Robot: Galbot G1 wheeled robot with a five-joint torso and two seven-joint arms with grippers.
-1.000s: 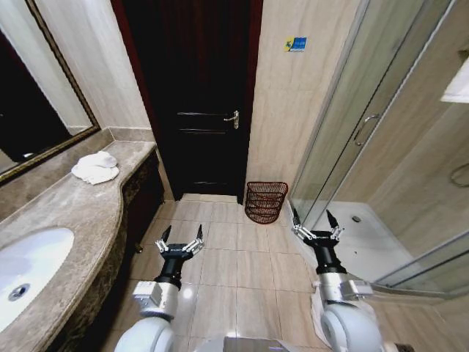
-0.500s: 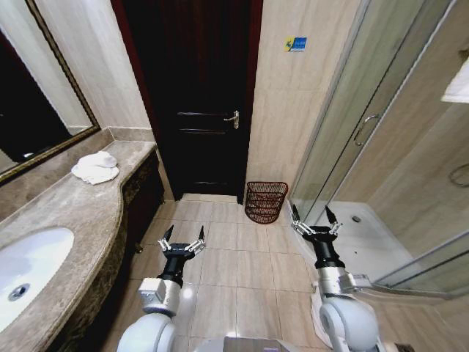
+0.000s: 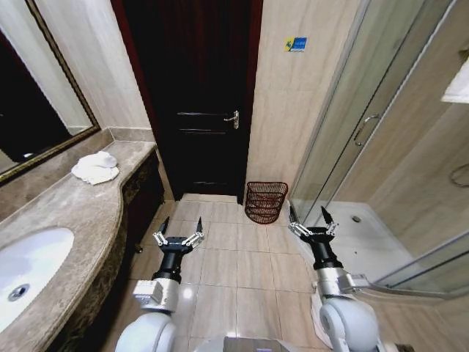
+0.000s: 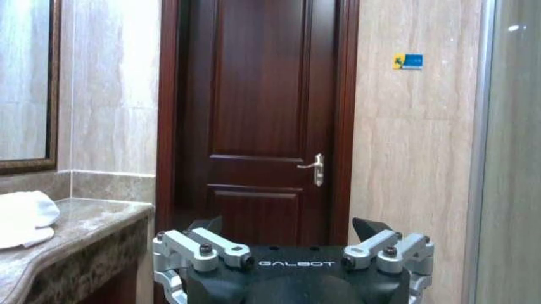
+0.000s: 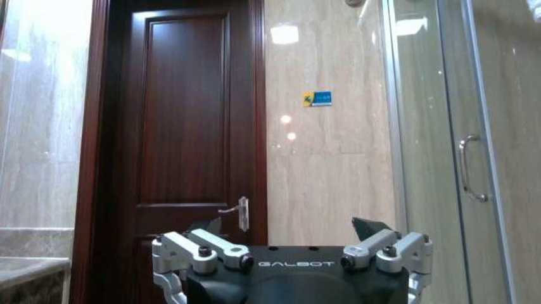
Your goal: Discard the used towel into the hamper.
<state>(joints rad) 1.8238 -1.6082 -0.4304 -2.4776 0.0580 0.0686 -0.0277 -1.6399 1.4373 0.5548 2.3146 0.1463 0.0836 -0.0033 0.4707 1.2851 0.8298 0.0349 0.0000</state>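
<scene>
My left end effector [image 3: 178, 239] wide, empty, over floor. Right end effector [image 3: 311, 227] same. Towel [image 3: 95, 168] on table [image 3: 69, 213], far corner by mirror. Hamper [image 3: 265, 202] on floor beside door. Advice: left reaches towel, pinch bunched top, lift clear.

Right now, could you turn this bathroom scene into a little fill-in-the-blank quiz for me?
1. The white towel lies on the ____ beside the sink.
2. The reddish basket stands on the floor between the dark ____ and the glass shower.
3. The fingers of the left gripper and the right gripper are spread ____, holding nothing.

Missing words: counter; door; open
</scene>
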